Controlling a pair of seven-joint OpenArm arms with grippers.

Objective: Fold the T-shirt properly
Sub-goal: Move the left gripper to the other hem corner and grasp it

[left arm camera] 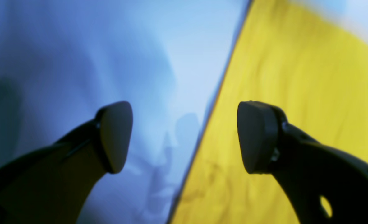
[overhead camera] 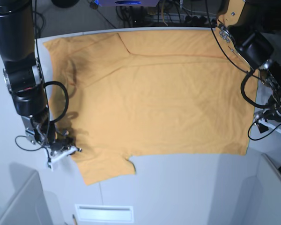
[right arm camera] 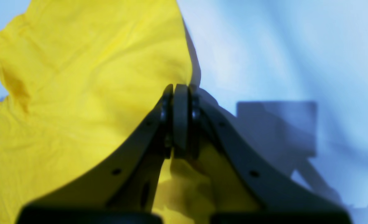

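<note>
The light-orange T-shirt (overhead camera: 154, 93) lies across the table with its far side folded over onto the body, collar side to the left and hem to the right in the base view. My right gripper (right arm camera: 180, 90) is shut on the T-shirt (right arm camera: 78, 77) at the edge of the near-left sleeve, where the cloth rises to the pads; the base view shows that gripper (overhead camera: 68, 149) low on the table. My left gripper (left arm camera: 184, 137) stands open above the straight edge of the T-shirt (left arm camera: 296, 93), one finger over cloth, the other over bare table, nothing between them. In the base view the left gripper (overhead camera: 264, 117) is at the shirt's right side.
The pale grey table (overhead camera: 187, 187) shows bare in front of the shirt. A white slotted plate (overhead camera: 103, 213) sits at the front edge. Raised grey panels stand at the front left (overhead camera: 14, 197) and front right (overhead camera: 271, 187). Cables (overhead camera: 145, 11) crowd the back.
</note>
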